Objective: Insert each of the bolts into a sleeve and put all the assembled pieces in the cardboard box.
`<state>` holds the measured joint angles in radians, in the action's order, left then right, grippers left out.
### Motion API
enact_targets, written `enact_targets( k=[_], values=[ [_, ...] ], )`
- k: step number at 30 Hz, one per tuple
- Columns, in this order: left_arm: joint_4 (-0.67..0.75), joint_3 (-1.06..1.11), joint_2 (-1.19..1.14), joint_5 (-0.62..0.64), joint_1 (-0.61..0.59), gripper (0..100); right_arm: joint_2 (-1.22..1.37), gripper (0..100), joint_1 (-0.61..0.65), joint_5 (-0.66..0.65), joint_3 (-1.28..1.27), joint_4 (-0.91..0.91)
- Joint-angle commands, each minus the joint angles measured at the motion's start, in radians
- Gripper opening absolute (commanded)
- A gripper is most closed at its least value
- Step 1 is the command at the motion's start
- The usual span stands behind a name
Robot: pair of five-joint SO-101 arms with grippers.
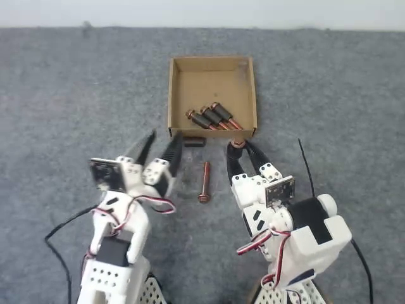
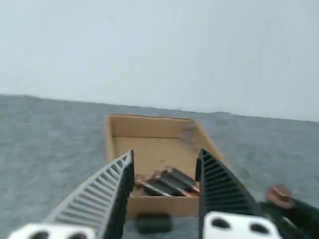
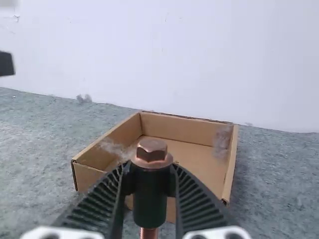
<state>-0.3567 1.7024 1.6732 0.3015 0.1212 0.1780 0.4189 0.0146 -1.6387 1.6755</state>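
While three assembled pieces sit in cardboard box, our right claw grips a fourth piece. Left claw gapes; loose bolt, sleeve beside.

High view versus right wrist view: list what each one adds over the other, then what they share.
High view adds: the open left gripper, a loose bolt on the carpet, a loose sleeve by the cardboard box's front wall, three assembled pieces inside it. Right wrist view adds: the held sleeve clamped in the right gripper, around the held bolt. Shared: the box, the right gripper, the held bolt's copper head.
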Motion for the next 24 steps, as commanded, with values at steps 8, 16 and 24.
enact_targets(
  k=[8, 16, 24],
  values=[
    [-0.482, -0.016, 0.135, 0.011, -0.262, 20, -0.041, 0.6, -0.01, -0.008, -0.023, 0.004],
    [-0.655, -0.016, 0.14, -0.015, -0.393, 20, -0.041, 0.6, -0.081, -0.008, 0.009, 0.004],
    [-0.652, -0.016, 0.138, -0.02, -0.393, 20, -0.041, 0.6, -0.124, -0.009, 0.173, -0.001]
  ],
)
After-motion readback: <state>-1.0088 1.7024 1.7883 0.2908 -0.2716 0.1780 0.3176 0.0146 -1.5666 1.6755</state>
